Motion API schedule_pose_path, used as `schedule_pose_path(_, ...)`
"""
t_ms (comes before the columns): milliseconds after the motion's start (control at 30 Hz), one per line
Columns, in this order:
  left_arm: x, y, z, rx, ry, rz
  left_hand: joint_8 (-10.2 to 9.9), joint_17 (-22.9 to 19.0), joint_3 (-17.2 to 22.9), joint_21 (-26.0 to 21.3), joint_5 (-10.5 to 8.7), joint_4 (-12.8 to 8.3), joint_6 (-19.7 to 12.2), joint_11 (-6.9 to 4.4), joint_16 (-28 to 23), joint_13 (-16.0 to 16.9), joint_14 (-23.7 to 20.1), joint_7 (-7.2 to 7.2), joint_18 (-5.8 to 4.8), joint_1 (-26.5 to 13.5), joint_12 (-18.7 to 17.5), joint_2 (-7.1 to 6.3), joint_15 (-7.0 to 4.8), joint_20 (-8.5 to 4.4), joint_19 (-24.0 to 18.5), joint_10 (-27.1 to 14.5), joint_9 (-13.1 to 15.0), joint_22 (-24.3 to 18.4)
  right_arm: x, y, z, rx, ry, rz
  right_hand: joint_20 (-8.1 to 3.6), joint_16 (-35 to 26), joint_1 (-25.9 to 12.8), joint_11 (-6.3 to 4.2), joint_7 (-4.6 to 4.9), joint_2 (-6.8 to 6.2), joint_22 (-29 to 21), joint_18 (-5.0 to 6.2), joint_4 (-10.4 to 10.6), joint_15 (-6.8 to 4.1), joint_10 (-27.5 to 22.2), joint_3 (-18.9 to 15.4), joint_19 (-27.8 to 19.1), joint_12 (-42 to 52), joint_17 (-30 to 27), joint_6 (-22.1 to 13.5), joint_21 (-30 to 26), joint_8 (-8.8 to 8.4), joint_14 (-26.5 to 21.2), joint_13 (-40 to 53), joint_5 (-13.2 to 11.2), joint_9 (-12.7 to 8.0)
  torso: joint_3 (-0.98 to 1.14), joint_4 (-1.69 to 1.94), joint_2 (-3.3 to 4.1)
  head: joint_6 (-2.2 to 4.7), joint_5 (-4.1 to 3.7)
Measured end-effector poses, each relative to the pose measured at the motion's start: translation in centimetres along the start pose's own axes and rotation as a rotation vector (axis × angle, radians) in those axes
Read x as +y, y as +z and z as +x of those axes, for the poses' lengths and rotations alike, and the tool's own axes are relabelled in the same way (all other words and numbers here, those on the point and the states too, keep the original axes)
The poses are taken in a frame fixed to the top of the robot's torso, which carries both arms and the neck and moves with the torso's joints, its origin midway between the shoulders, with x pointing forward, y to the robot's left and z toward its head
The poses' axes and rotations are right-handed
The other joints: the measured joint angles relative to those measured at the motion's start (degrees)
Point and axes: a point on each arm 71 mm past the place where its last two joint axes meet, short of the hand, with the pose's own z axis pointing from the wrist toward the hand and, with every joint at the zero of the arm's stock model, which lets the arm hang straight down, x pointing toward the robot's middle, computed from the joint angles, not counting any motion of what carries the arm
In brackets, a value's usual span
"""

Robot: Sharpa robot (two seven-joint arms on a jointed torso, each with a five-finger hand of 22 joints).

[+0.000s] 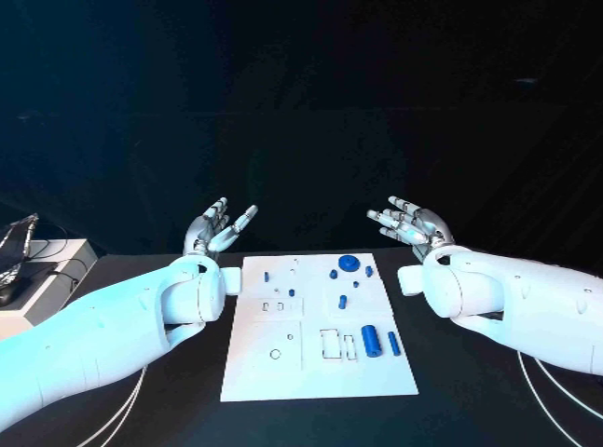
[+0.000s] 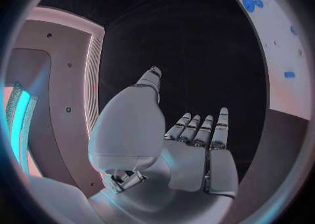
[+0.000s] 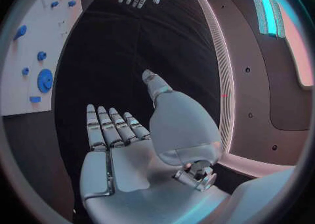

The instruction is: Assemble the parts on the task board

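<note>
white flat task board (image 1: 318,372) lies mid-table with small blue parts (image 1: 370,340) loose on it, untouched. silver left hand (image 1: 215,229) and silver right hand (image 1: 411,224) hover beyond its far corners, fingers spread, holding nothing, likely poised to start.

Readable text: none in any view.
White rectangular task board (image 1: 320,372): only small dark outlines and holes on its face; no letters or numbers can be made out.
Small blue plastic parts (image 1: 371,340): plain surfaces, no markings legible.
Black counter (image 1: 180,410): no labels or signs.
</note>
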Motion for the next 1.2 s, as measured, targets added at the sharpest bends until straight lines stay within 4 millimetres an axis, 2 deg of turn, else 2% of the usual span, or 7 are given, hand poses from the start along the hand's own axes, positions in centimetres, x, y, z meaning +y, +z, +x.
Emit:
schedule_pose_path(267,0.2,0.4,-0.1,0.048,-0.006,-0.002,0.69,0.63,-0.72,2.08,0.67,-3.37,9.19,3.38,0.89,0.68,9.75,0.89,0.00,1.96,0.62,3.20,2.35,0.46,5.44,9.94,0.64,0.70,0.4,1.1,-0.7,0.083,-0.059,0.012,-0.77,0.76,4.21,-0.91,0.48,0.86,0.98,1.36,-2.57,-1.32,8.92,0.34,10.93,0.66,0.62,7.23,3.39,0.47,12.33,0.44,-0.46,0.50,-0.01,0.03,0.03,-0.44,-0.12)
schedule_pose_path(400,0.1,0.0,-1.2,0.085,-0.007,-0.002,1.82,2.16,-2.38,8.09,0.67,-7.52,24.54,4.39,2.89,1.59,34.41,2.13,3.18,1.57,2.13,6.31,0.06,-0.78,22.57,30.05,1.44,2.96,0.8,1.5,-1.4,0.119,-0.233,-0.072,-2.35,1.32,6.06,-2.70,1.20,1.24,1.70,2.64,-3.95,-3.28,21.04,1.38,19.86,1.10,1.09,16.97,6.35,1.15,24.80,0.93,-1.61,0.96,-0.09,0.08,0.32,-1.37,-0.56)
schedule_pose_path(467,-0.1,-0.2,-1.6,0.103,-0.006,0.002,2.67,3.38,-2.69,11.34,0.67,-8.45,33.09,2.87,5.42,2.17,47.09,2.96,4.96,1.73,3.27,7.37,-2.53,-2.10,28.89,43.22,1.87,4.11,1.0,1.5,-1.2,0.144,-0.304,-0.108,-3.32,1.60,6.30,-3.59,1.82,1.26,1.99,2.65,-4.59,-4.29,26.13,2.02,23.21,1.11,1.28,21.69,7.56,1.33,29.62,1.12,-2.14,1.17,-0.08,0.10,0.63,-1.59,-0.70)
schedule_pose_path(600,-0.6,-0.9,-1.7,0.164,-0.011,0.008,2.90,4.18,-3.57,14.44,0.58,-9.44,46.02,0.32,4.85,2.35,58.20,2.41,4.96,1.44,2.66,8.90,-5.54,-4.85,35.34,53.40,2.46,4.78,1.2,1.4,-0.7,0.208,-0.470,-0.166,-5.55,1.65,6.81,-5.25,3.27,0.75,2.66,2.65,-5.71,-6.39,34.79,3.71,29.23,1.39,1.53,31.09,10.10,1.77,38.34,1.35,-3.28,1.59,0.02,0.32,1.40,-1.80,-0.99)
schedule_pose_path(900,-2.1,-2.6,-1.0,0.301,-0.028,0.009,2.76,12.28,-7.50,22.25,0.24,-10.14,49.03,-2.46,13.49,2.44,69.90,1.33,3.42,2.32,2.65,9.77,-9.94,-11.12,44.61,61.03,2.46,8.43,1.6,1.7,0.4,0.306,-0.831,-0.247,-11.52,5.86,7.46,-8.77,1.57,0.07,6.71,2.65,-6.82,-11.76,47.15,5.09,40.93,1.62,3.63,43.87,18.91,2.22,55.38,1.59,-4.66,2.13,-0.08,1.57,3.37,-1.81,-2.05)
schedule_pose_path(967,-2.5,-2.9,-0.9,0.319,-0.031,0.012,2.45,17.28,-8.55,25.80,0.24,-10.59,49.23,-2.94,19.50,2.41,68.47,1.13,1.27,2.96,2.44,10.21,-10.53,-13.44,44.50,61.58,2.43,10.72,1.8,2.0,0.7,0.310,-0.892,-0.261,-12.99,9.68,7.40,-9.51,1.06,-0.49,8.32,2.65,-6.82,-13.02,48.95,5.09,43.61,1.62,5.48,45.28,21.81,2.22,58.08,1.62,-4.77,2.13,-0.16,1.88,3.86,-1.66,-2.31)
schedule_pose_path(1200,-4.0,-3.7,-0.6,0.368,-0.028,0.032,2.45,28.73,-9.33,39.54,0.24,-12.83,49.63,-3.69,35.06,2.41,62.68,0.92,0.41,4.69,2.44,10.33,-11.41,-16.38,41.11,62.67,2.43,20.35,2.4,3.1,1.3,0.297,-1.103,-0.298,-17.16,31.23,6.11,-11.25,0.07,-1.78,18.05,2.13,-6.76,-16.07,52.35,5.67,50.65,1.83,16.22,47.61,35.18,2.22,62.66,1.76,-4.31,2.25,-0.52,2.91,5.61,-0.96,-3.41)
